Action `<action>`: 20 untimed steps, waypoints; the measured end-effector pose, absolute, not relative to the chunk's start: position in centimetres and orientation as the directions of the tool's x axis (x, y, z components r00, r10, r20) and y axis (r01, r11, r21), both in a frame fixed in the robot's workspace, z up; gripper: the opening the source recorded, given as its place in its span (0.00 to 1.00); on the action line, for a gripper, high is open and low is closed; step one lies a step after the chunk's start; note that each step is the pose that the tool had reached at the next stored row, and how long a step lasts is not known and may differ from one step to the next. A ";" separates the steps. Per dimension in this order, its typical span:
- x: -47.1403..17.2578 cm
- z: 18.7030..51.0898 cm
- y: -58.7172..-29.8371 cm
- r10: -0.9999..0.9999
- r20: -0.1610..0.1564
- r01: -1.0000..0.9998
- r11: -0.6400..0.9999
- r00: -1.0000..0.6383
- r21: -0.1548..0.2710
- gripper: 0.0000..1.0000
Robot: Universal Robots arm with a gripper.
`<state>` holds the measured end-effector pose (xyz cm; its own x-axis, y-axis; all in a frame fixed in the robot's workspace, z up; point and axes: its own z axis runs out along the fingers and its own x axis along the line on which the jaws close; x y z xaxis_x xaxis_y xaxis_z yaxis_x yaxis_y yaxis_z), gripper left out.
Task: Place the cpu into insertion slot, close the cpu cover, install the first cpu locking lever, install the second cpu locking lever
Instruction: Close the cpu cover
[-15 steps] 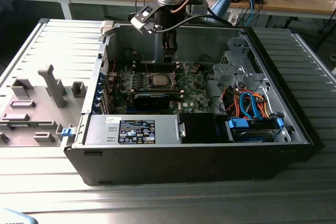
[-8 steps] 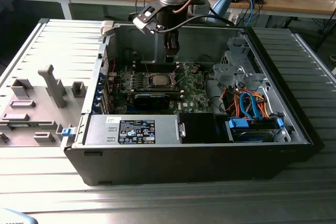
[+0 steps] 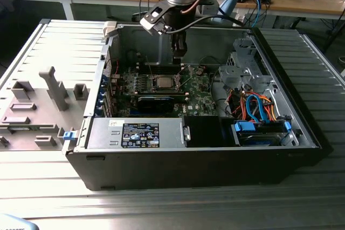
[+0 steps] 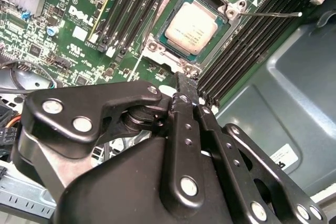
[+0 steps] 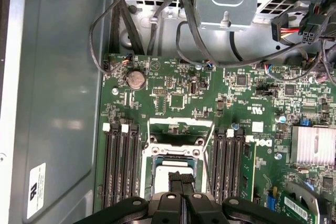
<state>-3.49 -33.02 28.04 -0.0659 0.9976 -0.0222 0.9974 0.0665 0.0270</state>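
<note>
An open computer case (image 3: 178,168) lies on the ribbed table (image 3: 178,208). On its motherboard (image 3: 202,92) the cpu (image 3: 163,83) sits in the socket, with the cpu cover (image 5: 181,141) raised beside it. In the exterior view the gripper (image 3: 179,58) hangs at the cpu's 1 o'clock, jaws together, holding nothing.

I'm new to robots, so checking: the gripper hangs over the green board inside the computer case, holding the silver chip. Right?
Not quite. The gripper hangs over the green board inside the case, but it holds nothing: the second wrist view shows the cpu lying in its socket.
</note>
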 end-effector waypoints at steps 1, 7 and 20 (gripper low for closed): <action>-3.4 28.0 -33.0 0.998 -0.022 0.997 0.067 -0.066 0.027 0.11; -2.9 28.0 -33.0 0.998 -0.022 0.997 0.066 -0.066 0.027 0.11; -1.9 28.0 -33.0 0.998 -0.022 0.997 0.067 -0.066 0.026 0.11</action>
